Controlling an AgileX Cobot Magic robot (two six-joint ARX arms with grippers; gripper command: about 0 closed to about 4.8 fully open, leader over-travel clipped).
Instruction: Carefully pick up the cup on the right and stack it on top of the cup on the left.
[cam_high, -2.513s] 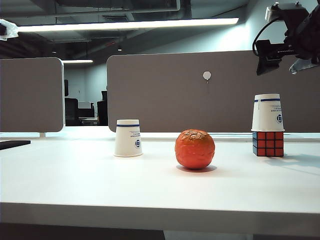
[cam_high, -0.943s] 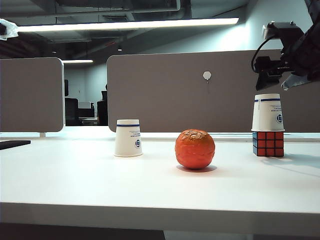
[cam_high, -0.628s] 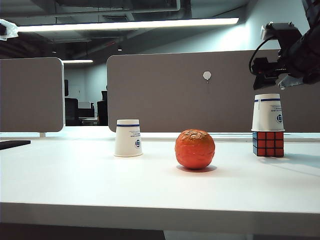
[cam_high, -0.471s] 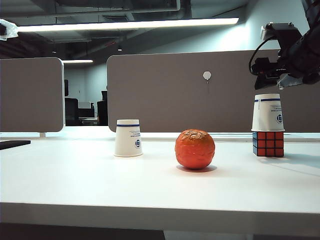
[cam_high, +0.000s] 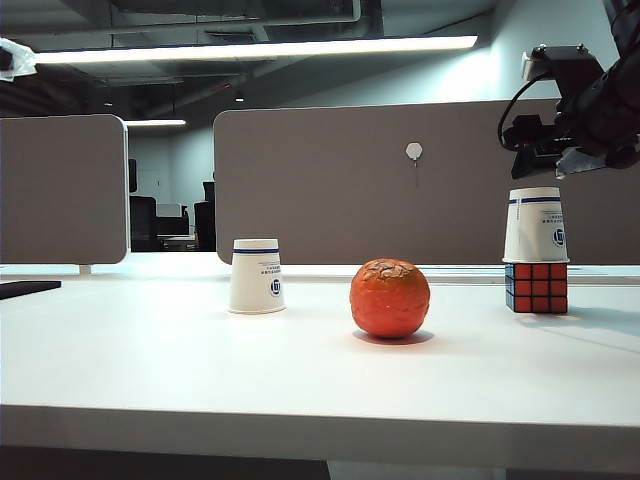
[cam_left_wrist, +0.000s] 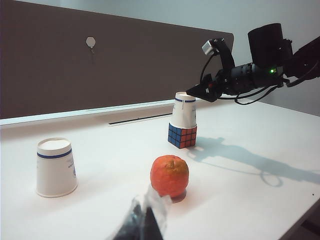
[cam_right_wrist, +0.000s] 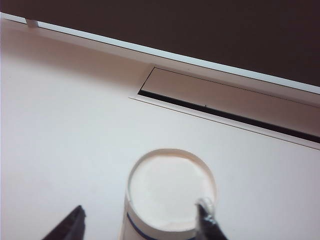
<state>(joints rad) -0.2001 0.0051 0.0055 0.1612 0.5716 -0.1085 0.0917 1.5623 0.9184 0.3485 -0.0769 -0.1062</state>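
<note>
White paper right cup (cam_high: 534, 226), upside-down on Rubik's cube (cam_high: 537, 287) at frame right, sits under open-jawed right gripper (cam_right_wrist: 142, 222) hovering just above it; left gripper (cam_left_wrist: 145, 220) idle, state unclear.

office | desk partitions (cam_high: 400, 180) | office chairs (cam_high: 145, 222) | ceiling striplight (cam_high: 260, 48)

printing on the cups, none of it legible

the left cup (cam_high: 256, 276) and the right cup (cam_high: 535, 226) each carry a small blue logo and tiny lines of print, too small to read; no other text shows
</note>
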